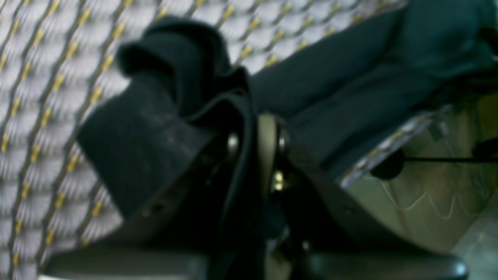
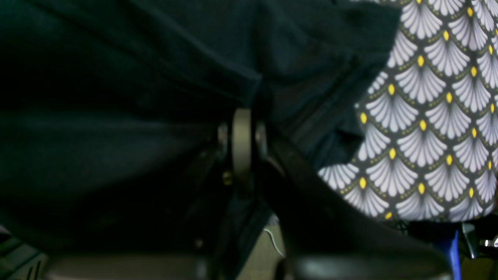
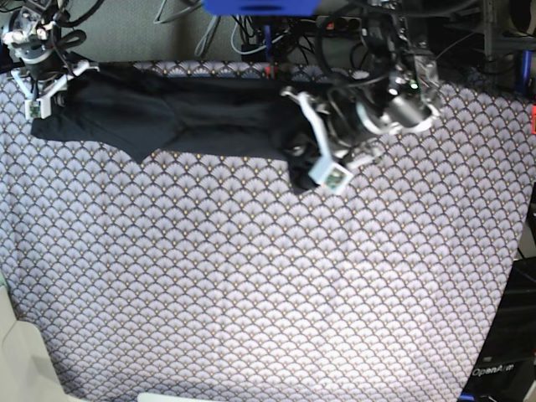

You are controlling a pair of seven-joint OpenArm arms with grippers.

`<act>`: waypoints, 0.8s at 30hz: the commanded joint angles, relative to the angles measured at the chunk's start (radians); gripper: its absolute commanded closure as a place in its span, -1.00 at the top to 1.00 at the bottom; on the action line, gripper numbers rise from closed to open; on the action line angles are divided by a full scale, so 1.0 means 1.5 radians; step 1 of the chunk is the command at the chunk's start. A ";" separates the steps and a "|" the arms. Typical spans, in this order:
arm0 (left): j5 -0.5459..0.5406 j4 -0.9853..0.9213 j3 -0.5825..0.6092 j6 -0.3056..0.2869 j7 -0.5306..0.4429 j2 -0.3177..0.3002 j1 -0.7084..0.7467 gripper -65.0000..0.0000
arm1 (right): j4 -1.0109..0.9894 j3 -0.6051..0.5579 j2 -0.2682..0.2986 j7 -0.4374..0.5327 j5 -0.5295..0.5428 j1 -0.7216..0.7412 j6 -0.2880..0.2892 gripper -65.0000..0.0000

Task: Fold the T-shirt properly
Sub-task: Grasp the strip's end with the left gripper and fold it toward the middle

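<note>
Far across the fan-patterned tablecloth (image 3: 268, 276), the black T-shirt (image 3: 193, 117) is stretched into a long band. Its right end is pinched by the left gripper (image 3: 311, 167); its left end is pinched by the right gripper (image 3: 46, 92).

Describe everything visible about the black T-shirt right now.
The plain black, soft matte cloth T-shirt lies stretched in a long, narrow, creased band along the far edge of the purple-grey fan-patterned tablecloth. One end bunches in the left tool, shut on a fold; the other end is pinched in the shut right tool. One lower edge dips to a point.
</note>
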 commanded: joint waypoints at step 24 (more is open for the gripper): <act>-0.019 -0.009 0.636 0.926 -0.116 -0.148 -0.190 -1.00 | 0.007 0.003 0.005 -0.005 -0.006 -0.003 -0.001 -1.00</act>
